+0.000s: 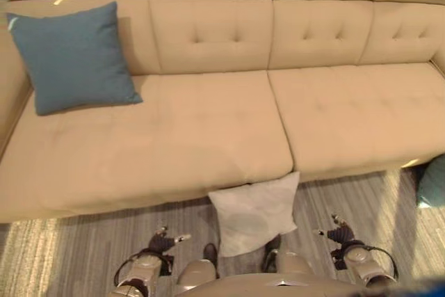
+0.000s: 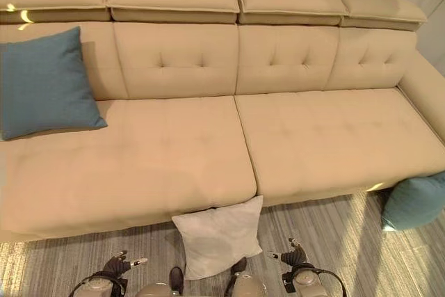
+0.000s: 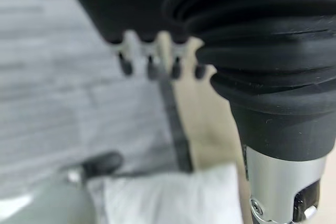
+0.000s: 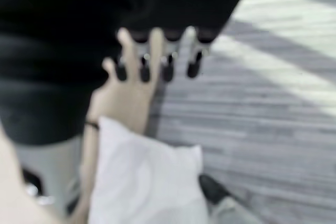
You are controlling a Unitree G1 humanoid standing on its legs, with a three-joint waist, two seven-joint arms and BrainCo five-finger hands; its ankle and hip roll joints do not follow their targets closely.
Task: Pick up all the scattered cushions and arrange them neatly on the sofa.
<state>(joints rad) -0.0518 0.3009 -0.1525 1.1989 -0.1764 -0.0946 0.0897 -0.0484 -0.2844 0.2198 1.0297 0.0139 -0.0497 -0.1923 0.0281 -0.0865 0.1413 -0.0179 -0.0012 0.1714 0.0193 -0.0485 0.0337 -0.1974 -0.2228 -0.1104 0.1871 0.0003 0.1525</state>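
A white cushion (image 1: pixel 256 213) stands on the floor, leaning against the front of the beige sofa (image 1: pixel 208 137), just ahead of me. A blue cushion (image 1: pixel 69 57) leans upright in the sofa's left corner. A teal cushion (image 2: pixel 415 201) lies on the floor by the sofa's right end. My left hand (image 1: pixel 162 243) hangs low to the left of the white cushion, my right hand (image 1: pixel 341 234) low to its right. Both are open, hold nothing and stay clear of it. The white cushion (image 3: pixel 168 198) also shows past my left fingers (image 3: pixel 149 66), and in the right wrist view (image 4: pixel 147 182).
Grey striped carpet (image 1: pixel 69 248) covers the floor in front of the sofa. The two wide seat cushions (image 2: pixel 327 137) carry nothing apart from the blue cushion at the left. The sofa's right armrest (image 2: pixel 424 81) rises at the far right.
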